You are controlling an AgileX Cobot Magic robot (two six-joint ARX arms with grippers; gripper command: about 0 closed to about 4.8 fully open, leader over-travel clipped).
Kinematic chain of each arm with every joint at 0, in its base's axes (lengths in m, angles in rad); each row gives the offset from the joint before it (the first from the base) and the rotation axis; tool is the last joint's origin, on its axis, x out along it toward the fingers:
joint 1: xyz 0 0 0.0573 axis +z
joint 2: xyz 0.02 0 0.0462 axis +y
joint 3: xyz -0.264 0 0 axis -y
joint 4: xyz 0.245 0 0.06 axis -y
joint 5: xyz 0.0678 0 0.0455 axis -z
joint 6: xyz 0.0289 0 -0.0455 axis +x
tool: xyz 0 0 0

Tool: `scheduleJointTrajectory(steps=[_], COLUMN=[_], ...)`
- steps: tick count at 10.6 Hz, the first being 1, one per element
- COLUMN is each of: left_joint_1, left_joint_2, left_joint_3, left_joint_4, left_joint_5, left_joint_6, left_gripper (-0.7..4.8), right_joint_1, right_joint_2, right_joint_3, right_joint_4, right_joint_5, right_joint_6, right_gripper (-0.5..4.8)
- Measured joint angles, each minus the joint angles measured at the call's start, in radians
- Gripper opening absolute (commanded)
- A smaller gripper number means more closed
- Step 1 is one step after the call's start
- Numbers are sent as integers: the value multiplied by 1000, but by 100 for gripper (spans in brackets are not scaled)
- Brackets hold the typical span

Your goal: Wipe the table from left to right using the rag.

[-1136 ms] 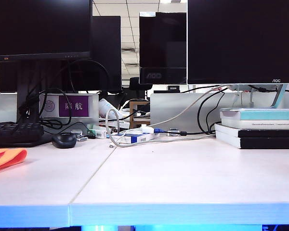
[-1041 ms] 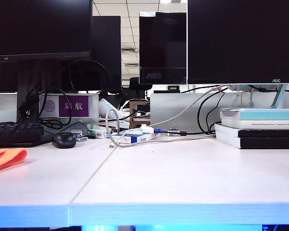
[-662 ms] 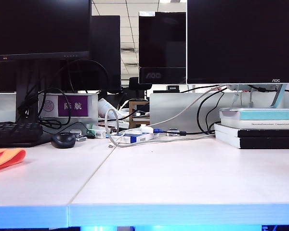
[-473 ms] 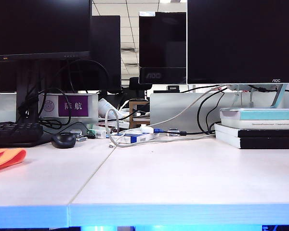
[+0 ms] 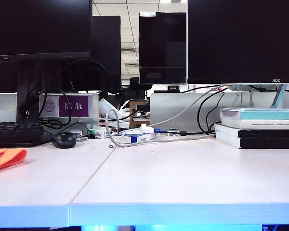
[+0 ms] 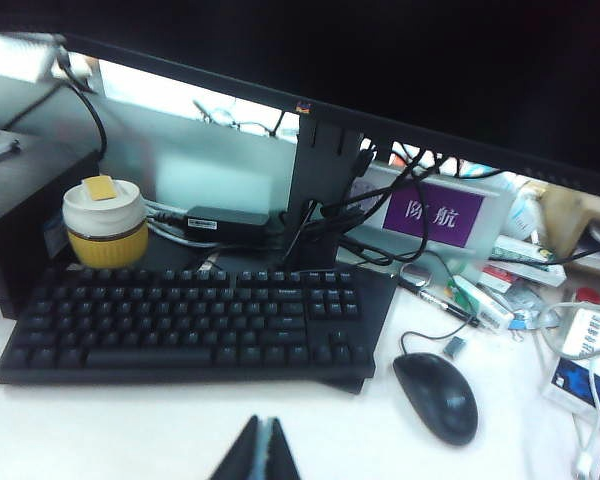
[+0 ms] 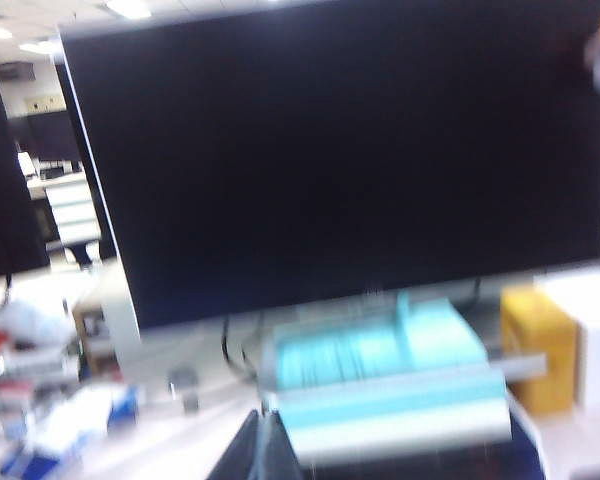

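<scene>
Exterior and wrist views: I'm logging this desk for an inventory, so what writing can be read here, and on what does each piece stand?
"AOC": bezel of the right monitor.
"AOC": lower bezel of the rear middle monitor.
"陈航": purple label on the grey box behind the mouse; also legible in the left wrist view.
Book spine print: too small to read.
Small boxes by the cables: print too small.

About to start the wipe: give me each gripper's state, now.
Left gripper: shut, holding nothing, above the table in front of the keyboard.
Right gripper: looks shut, empty, facing the monitor.
</scene>
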State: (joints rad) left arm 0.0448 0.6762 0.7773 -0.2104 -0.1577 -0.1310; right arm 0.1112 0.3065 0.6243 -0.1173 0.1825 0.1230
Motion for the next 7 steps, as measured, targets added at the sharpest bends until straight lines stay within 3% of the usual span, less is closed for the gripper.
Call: scheduleJointTrajectory(steps=[3, 7], left_joint_1=[0, -1], left_joint_2=[155, 285], left_joint_3=[194, 298], left_joint_4=[-158, -309], left_joint_5=[68, 261], left_joint_6=[0, 0], left_gripper=[-5, -5], right_joint_1=[0, 16], right_joint_2=[180, 482], right_joint_3=[221, 508], right_joint_4=[-7, -36], right_joint_5=[-79, -474], right_joint_6=[0, 0], right_gripper=[-2, -2])
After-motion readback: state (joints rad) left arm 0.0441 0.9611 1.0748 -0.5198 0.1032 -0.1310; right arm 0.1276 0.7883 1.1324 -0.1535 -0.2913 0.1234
